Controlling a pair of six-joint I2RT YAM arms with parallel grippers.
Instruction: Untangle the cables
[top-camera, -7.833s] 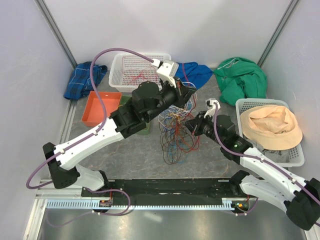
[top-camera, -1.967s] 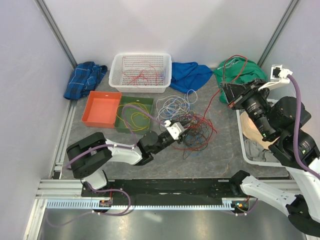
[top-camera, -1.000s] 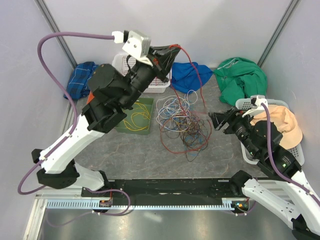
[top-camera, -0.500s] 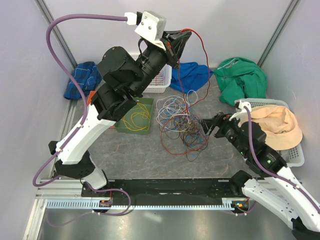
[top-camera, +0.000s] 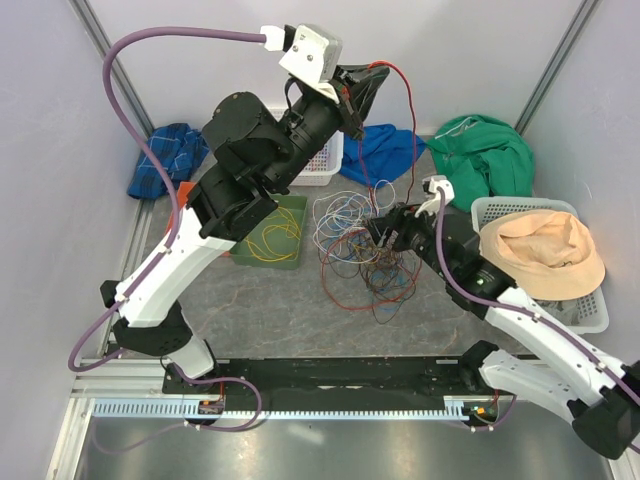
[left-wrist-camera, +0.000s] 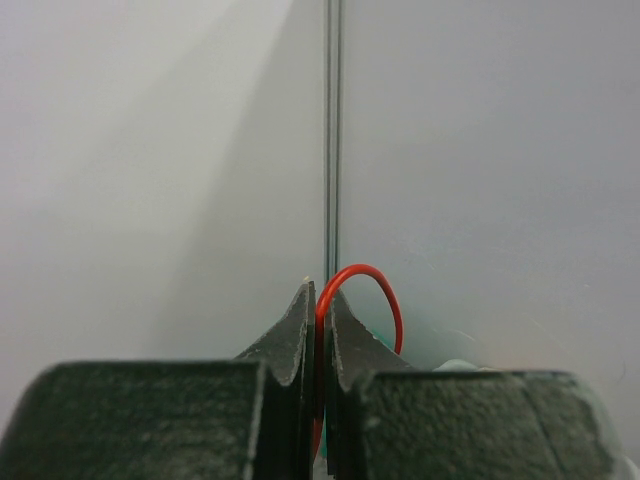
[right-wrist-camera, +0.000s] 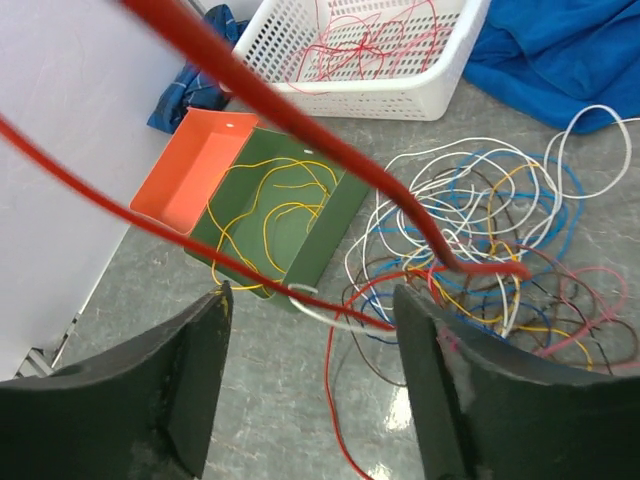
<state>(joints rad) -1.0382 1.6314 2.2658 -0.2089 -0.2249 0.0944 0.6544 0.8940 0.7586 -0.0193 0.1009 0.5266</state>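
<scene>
Up high, the left gripper is pinched tight on a thin red insulated wire that trails down to the heap of thin multicoloured cables on the grey tabletop. The right gripper hangs at the heap's right edge, jaws spread wide, gripping nothing.

Robot lab test cell. Plain white panel walls with metal corner posts box in a grey table. A slotted aluminium rail at the near edge carries the left arm and right arm; a purple hose loops off the left one. Everything on the table looks like a staged prop: white mesh basket, orange tray, green tray, tangled cables, crumpled blue cloth, green cloth, sun hat in a second basket.
</scene>
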